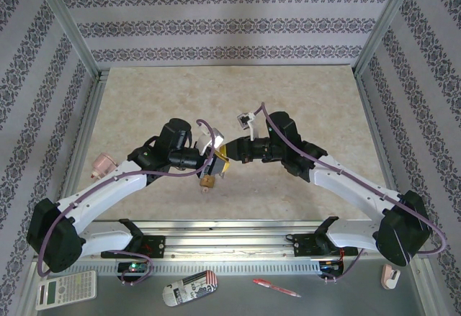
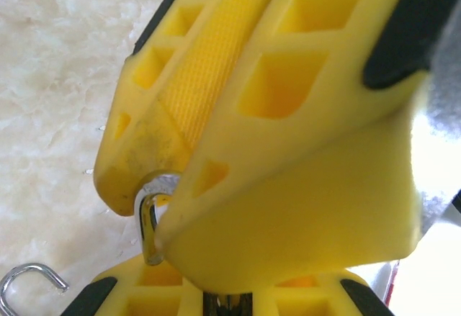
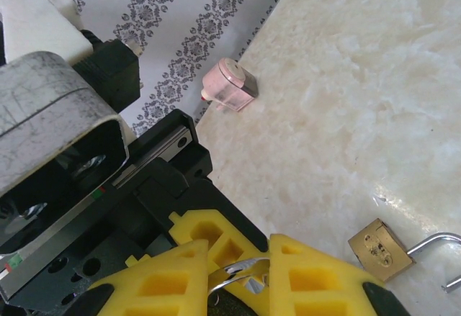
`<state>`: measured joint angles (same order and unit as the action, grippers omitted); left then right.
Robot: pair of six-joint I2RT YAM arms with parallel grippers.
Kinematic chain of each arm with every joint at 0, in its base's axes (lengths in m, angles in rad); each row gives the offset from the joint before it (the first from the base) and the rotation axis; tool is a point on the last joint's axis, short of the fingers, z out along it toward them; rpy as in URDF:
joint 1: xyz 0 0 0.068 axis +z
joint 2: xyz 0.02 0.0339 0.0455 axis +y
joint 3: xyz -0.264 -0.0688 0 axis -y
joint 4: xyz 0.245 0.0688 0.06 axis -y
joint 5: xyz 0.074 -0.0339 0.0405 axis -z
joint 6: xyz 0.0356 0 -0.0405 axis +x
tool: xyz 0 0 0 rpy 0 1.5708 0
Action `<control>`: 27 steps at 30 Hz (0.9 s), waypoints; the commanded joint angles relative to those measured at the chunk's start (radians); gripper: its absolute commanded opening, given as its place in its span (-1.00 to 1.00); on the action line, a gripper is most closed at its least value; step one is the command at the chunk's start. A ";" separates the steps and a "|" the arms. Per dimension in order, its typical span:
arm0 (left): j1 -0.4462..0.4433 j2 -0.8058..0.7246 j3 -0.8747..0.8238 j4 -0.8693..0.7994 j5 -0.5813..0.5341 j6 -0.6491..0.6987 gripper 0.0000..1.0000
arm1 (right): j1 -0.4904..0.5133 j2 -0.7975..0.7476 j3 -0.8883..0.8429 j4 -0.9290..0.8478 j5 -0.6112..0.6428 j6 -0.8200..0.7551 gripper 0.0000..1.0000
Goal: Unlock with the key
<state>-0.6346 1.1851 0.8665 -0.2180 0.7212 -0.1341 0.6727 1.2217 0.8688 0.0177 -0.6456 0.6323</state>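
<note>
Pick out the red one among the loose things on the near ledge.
The pen, thin and red, lying right of the striped case; the calculator at the far left is pale.

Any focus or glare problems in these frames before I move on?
Left wrist: yellow fingers crowd the lens, right edge blown out white. Right wrist: brass padlock in focus, sheen on the tabletop. Top external: glare spot on the front rail, otherwise even light.
</note>
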 commanded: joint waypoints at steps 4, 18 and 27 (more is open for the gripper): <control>-0.023 0.000 0.024 -0.004 -0.008 0.042 -1.00 | -0.015 0.006 -0.011 0.055 -0.054 0.012 -0.84; -0.052 0.042 0.025 -0.027 -0.156 0.076 -1.00 | -0.032 0.006 -0.010 0.018 -0.096 0.056 -0.68; -0.085 0.049 0.016 0.003 -0.225 0.074 -1.00 | 0.000 0.036 0.013 -0.025 -0.054 0.087 -0.55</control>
<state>-0.6952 1.2247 0.8700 -0.2272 0.5339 -0.0853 0.6460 1.2530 0.8547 0.0002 -0.6815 0.7052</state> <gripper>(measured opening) 0.140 0.228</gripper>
